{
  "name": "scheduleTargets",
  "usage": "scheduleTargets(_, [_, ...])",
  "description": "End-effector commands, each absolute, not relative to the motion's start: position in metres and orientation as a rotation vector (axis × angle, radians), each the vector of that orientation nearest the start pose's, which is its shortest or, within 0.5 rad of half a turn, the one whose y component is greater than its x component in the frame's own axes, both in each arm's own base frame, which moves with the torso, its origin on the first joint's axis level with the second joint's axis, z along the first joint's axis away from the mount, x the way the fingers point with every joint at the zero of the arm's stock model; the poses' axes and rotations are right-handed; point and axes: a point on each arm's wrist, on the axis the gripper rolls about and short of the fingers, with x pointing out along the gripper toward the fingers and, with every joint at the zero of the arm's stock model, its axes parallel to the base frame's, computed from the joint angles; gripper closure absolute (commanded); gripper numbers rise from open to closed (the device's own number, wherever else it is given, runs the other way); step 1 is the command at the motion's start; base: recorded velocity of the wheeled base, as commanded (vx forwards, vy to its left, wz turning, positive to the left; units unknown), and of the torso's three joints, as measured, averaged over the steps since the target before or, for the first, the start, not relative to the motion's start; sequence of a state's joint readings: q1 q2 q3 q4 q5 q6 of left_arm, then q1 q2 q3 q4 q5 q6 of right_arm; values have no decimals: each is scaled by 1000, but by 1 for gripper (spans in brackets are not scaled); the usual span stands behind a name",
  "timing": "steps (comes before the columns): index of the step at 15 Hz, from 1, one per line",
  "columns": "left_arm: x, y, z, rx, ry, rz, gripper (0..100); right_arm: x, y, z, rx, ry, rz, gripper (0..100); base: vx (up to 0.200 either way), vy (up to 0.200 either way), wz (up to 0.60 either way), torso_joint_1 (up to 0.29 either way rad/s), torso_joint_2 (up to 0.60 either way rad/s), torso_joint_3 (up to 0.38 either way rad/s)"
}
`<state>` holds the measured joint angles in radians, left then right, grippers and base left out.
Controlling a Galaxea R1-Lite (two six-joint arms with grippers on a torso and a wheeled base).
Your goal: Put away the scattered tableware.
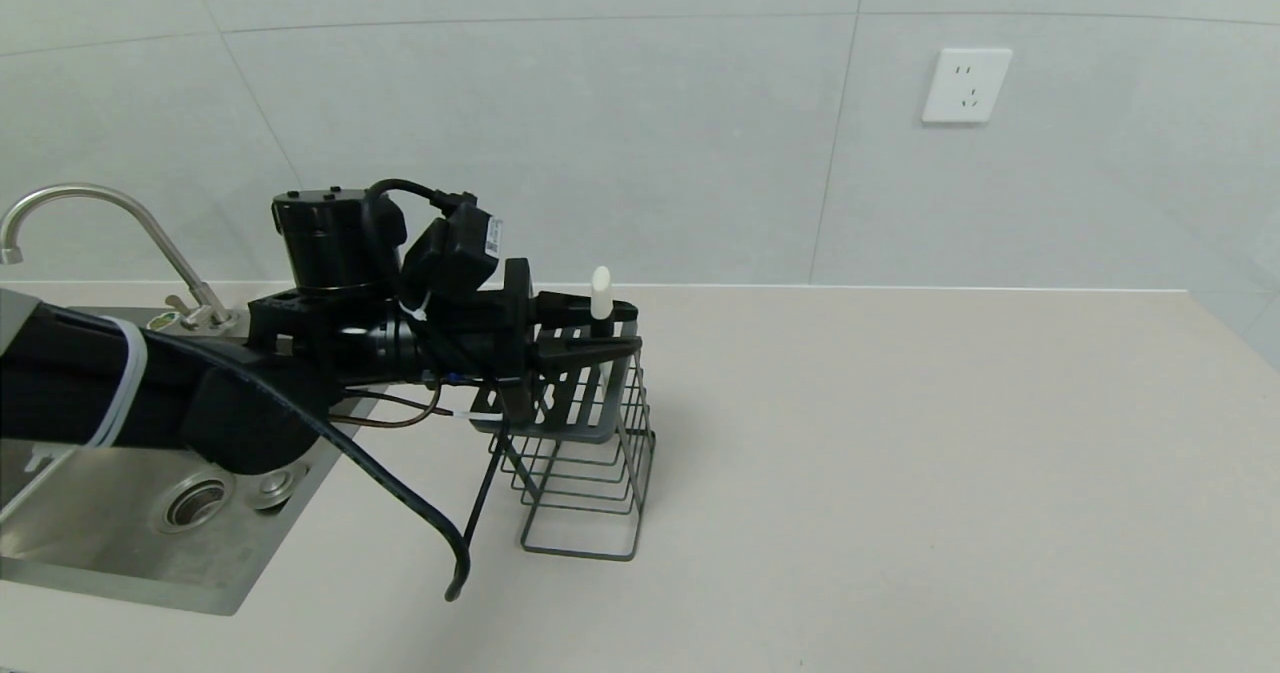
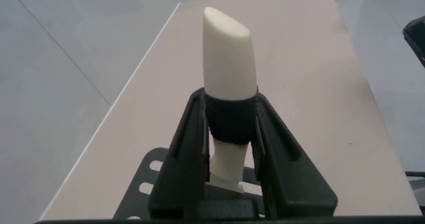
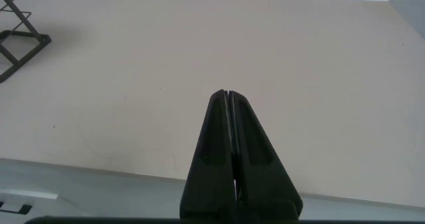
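Closest in the head view, at the lower left of the frame, is one stainless steel sink [image 1: 150, 593] with a single round drain [image 1: 195, 503] in its floor. The beige countertop [image 1: 900, 453] runs from the sink across to the right edge.

One right gripper [image 3: 227, 98] hangs over a bare stretch of this countertop, its two fingers pressed flat together with nothing between them. A corner of the wire rack [image 3: 16, 34] sits at the upper left of the right wrist view, well apart from the gripper.

Farther in, left of the head view's centre, stands that one dark wire rack [image 1: 585, 473], with one grey slotted cutlery holder [image 1: 575, 403] inside its upper part.

Directly above the holder is the left gripper [image 1: 600, 331], its arm coming in from the left edge. Its two fingers [image 1: 590, 351] are clamped on one white utensil handle [image 1: 601, 298], which stands upright with its rounded end poking up above the gripper. In the left wrist view the left gripper [image 2: 230, 108] squeezes the white utensil handle [image 2: 229, 51] from both sides, and a dark band rings the handle at the grip. The working end is hidden, so the kind of utensil cannot be told.

Behind the sink, at the upper left, rises one curved metal faucet [image 1: 100, 198]. Farthest back is the pale tiled wall [image 1: 650, 133], carrying one white wall outlet [image 1: 966, 85] at the upper right.
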<state>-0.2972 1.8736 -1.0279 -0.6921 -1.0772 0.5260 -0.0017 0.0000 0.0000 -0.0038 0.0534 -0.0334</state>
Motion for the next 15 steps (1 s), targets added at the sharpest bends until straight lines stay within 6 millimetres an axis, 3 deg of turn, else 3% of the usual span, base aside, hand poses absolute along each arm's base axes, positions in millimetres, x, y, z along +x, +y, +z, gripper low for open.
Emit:
scheduleTargets(1, [331, -122, 190, 374, -204, -1375, 100, -23, 1, 76, -34, -4, 52, 100, 0, 0, 0, 0, 0, 0])
scheduleTargets(6, [330, -121, 187, 366, -189, -1375, 100, -23, 1, 76, -32, -4, 52, 100, 0, 0, 0, 0, 0, 0])
scheduleTargets(7, [330, -121, 186, 364, -187, -1377, 0, -23, 1, 76, -32, -4, 52, 100, 0, 0, 0, 0, 0, 0])
scheduleTargets(15, [325, -119, 195, 383, -218, -1366, 0, -23, 1, 76, -31, -4, 51, 100, 0, 0, 0, 0, 0, 0])
